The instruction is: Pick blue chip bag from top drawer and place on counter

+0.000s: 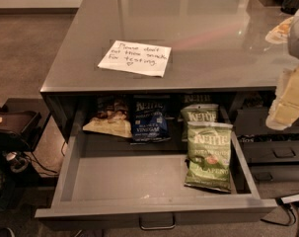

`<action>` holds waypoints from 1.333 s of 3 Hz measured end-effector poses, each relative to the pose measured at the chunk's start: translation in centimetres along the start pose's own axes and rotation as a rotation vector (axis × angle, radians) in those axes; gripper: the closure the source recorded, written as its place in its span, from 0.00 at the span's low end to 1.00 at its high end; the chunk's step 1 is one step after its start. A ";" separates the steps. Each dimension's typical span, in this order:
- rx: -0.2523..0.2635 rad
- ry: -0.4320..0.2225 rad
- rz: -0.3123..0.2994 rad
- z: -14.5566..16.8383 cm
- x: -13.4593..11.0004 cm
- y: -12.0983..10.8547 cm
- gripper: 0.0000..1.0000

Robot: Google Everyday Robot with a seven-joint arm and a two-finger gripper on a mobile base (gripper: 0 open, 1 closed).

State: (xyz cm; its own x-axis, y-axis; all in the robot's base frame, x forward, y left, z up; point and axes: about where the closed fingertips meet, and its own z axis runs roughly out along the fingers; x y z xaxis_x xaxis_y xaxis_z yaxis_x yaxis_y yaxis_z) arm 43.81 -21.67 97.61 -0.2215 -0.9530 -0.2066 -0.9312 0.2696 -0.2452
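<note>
The blue chip bag lies at the back of the open top drawer, partly under the counter's front edge, with white lettering facing up. The drawer is pulled far out, and its small metal handle shows on the front panel. The glossy grey counter carries a white handwritten note. My gripper is a pale blurred shape at the right edge of the view. It hangs near the counter's front right corner, well to the right of the blue bag and apart from it.
Three green Kettle bags lie in the drawer, one at the front right and two behind it. A tan and brown snack bag lies left of the blue bag. Darker drawers are on the right. A dark stand and cables are on the left.
</note>
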 end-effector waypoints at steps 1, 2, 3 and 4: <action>0.000 0.000 0.000 0.0 0.0 0.0 0.00; 0.002 -0.028 0.001 0.6 -0.3 0.5 0.00; 0.003 -0.096 -0.002 2.7 -1.2 2.1 0.00; 0.020 -0.168 -0.008 5.9 -3.0 3.4 0.00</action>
State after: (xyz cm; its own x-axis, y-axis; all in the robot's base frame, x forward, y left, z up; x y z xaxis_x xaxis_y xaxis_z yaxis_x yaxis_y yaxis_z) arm 42.97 -17.04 91.81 -0.1608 -0.9190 -0.3600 -0.9263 0.2664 -0.2664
